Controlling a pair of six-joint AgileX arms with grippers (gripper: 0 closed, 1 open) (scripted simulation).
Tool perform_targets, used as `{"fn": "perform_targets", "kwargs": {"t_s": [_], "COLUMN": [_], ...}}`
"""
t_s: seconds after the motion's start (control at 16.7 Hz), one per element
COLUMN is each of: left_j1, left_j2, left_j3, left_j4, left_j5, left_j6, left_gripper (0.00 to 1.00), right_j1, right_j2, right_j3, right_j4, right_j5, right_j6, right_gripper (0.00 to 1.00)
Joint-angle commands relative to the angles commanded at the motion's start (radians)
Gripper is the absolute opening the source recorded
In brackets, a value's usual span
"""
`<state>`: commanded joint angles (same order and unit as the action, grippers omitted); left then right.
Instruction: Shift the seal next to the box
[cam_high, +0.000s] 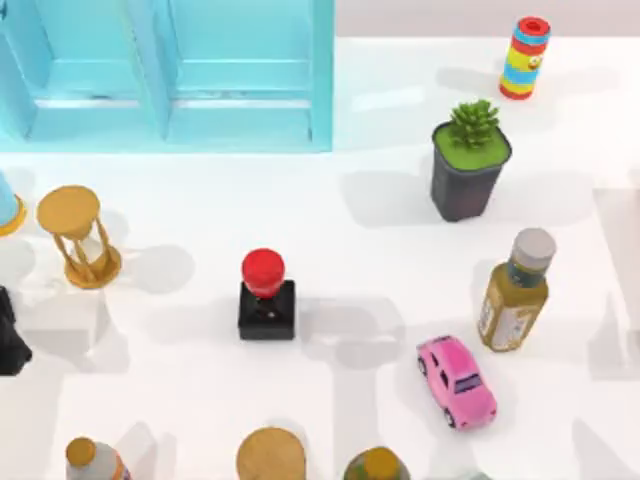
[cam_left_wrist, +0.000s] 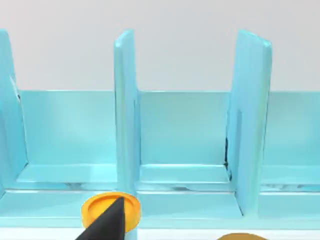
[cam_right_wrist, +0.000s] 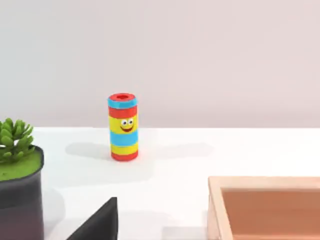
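Standing upright on the white table (cam_high: 380, 260), the seal (cam_high: 266, 297), a black square block topped by a glossy red rounded knob, sits near the middle, untouched and free of any grip. A dark shape at the top view's left edge is probably the left gripper (cam_high: 10, 345); the seal lies well to its right, with a wooden hourglass (cam_high: 78, 237) between them and slightly farther back. Whether its fingers are open or closed I cannot tell. The left wrist view looks past a dark fingertip (cam_left_wrist: 107, 222) into a light blue partitioned shelf (cam_left_wrist: 127, 125). The right wrist view shows a dark fingertip (cam_right_wrist: 100, 222), with a tan wooden box (cam_right_wrist: 265, 205) just beside it, probably the destination. The seal's clear surroundings should allow an approach from above.
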<state>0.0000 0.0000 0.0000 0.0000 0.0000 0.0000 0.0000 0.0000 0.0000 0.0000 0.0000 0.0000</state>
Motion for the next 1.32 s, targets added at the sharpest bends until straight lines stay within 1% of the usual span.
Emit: {"fn": "perform_targets", "kwargs": {"t_s": [0.18,0.3,0.54,0.84,1.32], "left_j1": [0.0,0.0,0.0,0.0,0.0], "left_j2": [0.0,0.0,0.0,0.0,0.0], "left_j3": [0.0,0.0,0.0,0.0,0.0], "left_j4": [0.0,0.0,0.0,0.0,0.0], "left_j5": [0.0,0.0,0.0,0.0,0.0], "left_j6": [0.0,0.0,0.0,0.0,0.0], "left_gripper": [1.0,1.0,1.0,1.0,1.0], "right_j1": [0.003,0.021,0.099,0.252,0.554], "right_j2": [0.009,0.054,0.252,0.65,1.452], "right_j3": [0.009,0.053,0.252,0.657,1.491], "right_j4": [-0.006,-0.034,-0.159,-0.407,-0.908], "right_j5": [0.0,0.002,0.012,0.036,0.089], "right_j6": [0.003,0.02,0.095,0.245,0.552], "right_gripper": [1.0,1.0,1.0,1.0,1.0]}}
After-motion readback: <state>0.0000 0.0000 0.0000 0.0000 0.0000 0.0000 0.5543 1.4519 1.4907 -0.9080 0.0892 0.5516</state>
